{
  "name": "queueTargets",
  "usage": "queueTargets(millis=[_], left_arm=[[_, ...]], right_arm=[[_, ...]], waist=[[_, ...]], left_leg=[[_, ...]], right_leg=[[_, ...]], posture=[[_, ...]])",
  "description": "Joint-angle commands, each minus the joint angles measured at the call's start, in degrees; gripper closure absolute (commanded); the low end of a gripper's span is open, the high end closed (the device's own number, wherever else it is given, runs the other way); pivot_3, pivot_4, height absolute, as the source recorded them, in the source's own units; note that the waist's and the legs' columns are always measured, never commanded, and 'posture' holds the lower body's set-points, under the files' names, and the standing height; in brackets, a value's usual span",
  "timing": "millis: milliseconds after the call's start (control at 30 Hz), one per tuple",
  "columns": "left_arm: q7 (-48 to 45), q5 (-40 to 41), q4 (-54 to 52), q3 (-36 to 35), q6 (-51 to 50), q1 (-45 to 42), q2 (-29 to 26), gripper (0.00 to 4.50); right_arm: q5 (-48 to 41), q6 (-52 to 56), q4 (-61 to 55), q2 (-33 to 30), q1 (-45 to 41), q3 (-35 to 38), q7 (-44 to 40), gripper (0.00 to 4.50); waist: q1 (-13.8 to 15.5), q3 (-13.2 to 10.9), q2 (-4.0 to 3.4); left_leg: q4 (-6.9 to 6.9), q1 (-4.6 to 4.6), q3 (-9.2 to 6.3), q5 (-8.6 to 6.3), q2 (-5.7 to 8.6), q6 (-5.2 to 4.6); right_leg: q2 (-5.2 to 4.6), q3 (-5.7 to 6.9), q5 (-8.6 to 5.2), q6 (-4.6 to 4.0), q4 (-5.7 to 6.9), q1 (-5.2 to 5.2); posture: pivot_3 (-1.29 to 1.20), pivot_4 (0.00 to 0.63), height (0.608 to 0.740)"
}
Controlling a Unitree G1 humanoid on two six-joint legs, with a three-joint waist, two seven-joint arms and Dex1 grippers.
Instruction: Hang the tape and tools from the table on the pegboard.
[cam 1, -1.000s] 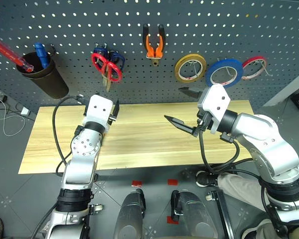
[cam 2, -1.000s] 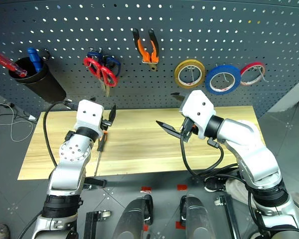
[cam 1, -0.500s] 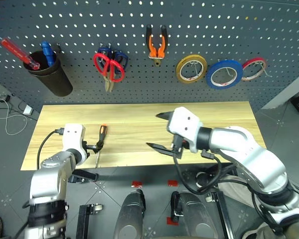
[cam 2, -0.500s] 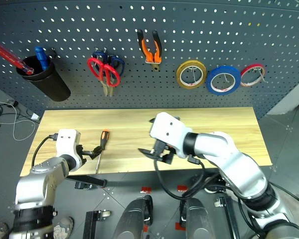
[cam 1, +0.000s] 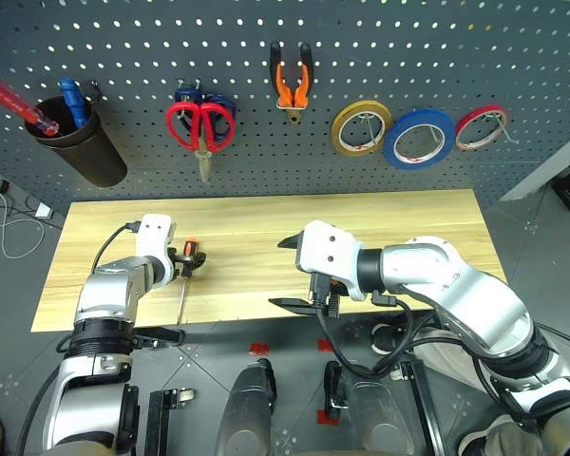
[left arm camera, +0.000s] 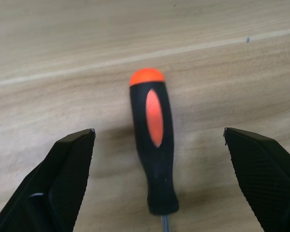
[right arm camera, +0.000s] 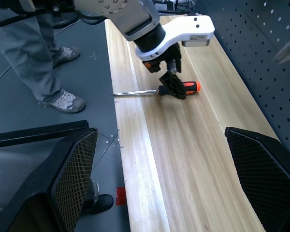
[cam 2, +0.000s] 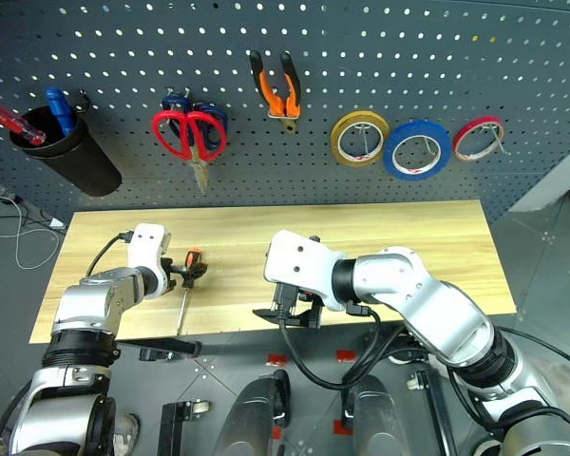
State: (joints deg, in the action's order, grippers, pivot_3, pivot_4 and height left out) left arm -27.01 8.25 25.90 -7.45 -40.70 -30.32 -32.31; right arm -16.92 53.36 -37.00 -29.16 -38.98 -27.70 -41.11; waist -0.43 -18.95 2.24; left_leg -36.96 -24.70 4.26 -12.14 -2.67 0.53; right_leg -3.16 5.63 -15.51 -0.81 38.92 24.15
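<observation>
Presently, the screwdriver is straddled on the surface by the left gripper, jaws spread wide. The right gripper is held nearby, jaws likewise parted, empty.

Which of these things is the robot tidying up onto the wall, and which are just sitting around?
Part of the job:
screwdriver, on the table, between the open left gripper fingers
pliers, red scissors and blue tape, hung on the pegboard

Just there:
yellow tape
red tape
blue scissors
black cup
</observation>
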Motion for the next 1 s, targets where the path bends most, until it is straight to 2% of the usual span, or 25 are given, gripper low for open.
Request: queueTargets(millis=[33, 333, 533, 700, 867, 933, 1000], left_arm=[[-0.65, -0.73, 0.7, 0.59, 2.4, 0.39, -0.52, 0.91], [-0.74, 0.72, -5.6, -1.73, 4.72, 5.46, -0.41, 3.77], [4.75, 3.39, -18.69, -9.73, 9.77, 15.05, 2.11, 3.86], [9.83, 6.63, -38.82, -18.04, 15.83, 28.03, 8.55, 3.86], [13.99, 3.76, -48.03, -20.76, 24.42, 30.92, 9.56, 3.86], [14.72, 2.66, -51.23, -21.66, 28.68, 29.84, 8.64, 3.86], [15.84, 4.24, -52.93, -22.91, 28.61, 26.31, 7.6, 3.86]], right_arm=[[0.56, 0.44, -0.84, -0.49, 0.22, -0.93, 0.27, 0.0], [1.75, -1.09, 0.6, -1.56, 1.62, 0.25, 1.52, 0.0], [4.41, -3.06, 0.9, -2.38, 4.78, 2.74, 4.57, 0.0], [5.0, -5.21, -0.93, 0.09, 7.86, 7.56, 8.51, 0.0], [-0.26, -0.56, -2.6, 5.91, 8.72, 13.41, 10.68, 0.0], [-2.82, 1.19, -3.56, 8.71, 8.52, 16.29, 11.63, 0.0], [-4.13, 2.01, -3.71, 9.8, 8.06, 17.99, 12.11, 0.0]], waist=[[0.02, 0.0, 0.0], [0.1, 0.07, 0.05], [0.02, 0.19, 0.17], [-0.05, 0.99, 0.64], [0.6, 2.37, 0.71], [0.91, 2.9, 0.69], [1.42, 3.45, 0.69]], left_leg=[[0.0, 0.0, -0.01, -0.01, 0.0, -0.01], [-0.01, 0.0, -0.02, 0.06, 0.0, 0.11], [-0.01, -0.02, -0.03, 0.07, -0.01, 0.14], [0.0, -0.05, -0.02, 0.08, 0.0, 0.17], [0.01, -0.06, -0.23, 0.12, -0.01, 0.25], [0.0, -0.07, -0.3, 0.07, 0.01, 0.17], [-0.03, -0.08, -0.31, 0.0, 0.02, 0.04]], right_leg=[[0.0, 0.01, 0.0, 0.0, 0.0, 0.0], [-0.02, 0.05, 0.0, 0.0, 0.02, -0.01], [-0.04, 0.08, 0.0, 0.0, 0.01, -0.02], [-0.07, 0.09, 0.01, 0.01, -0.04, -0.03], [-0.02, 0.32, 0.02, 0.0, 0.03, -0.07], [-0.02, 0.37, 0.05, 0.0, 0.03, -0.12], [-0.02, 0.36, 0.1, 0.0, 0.03, -0.12]], posture=[[-0.06, 0.363, 0.74], [-0.06, 0.292, 0.74], [-0.06, 0.244, 0.74], [-0.03, 0.204, 0.74], [0.02, 0.179, 0.74], [0.03, 0.174, 0.74], [0.04, 0.169, 0.74]])
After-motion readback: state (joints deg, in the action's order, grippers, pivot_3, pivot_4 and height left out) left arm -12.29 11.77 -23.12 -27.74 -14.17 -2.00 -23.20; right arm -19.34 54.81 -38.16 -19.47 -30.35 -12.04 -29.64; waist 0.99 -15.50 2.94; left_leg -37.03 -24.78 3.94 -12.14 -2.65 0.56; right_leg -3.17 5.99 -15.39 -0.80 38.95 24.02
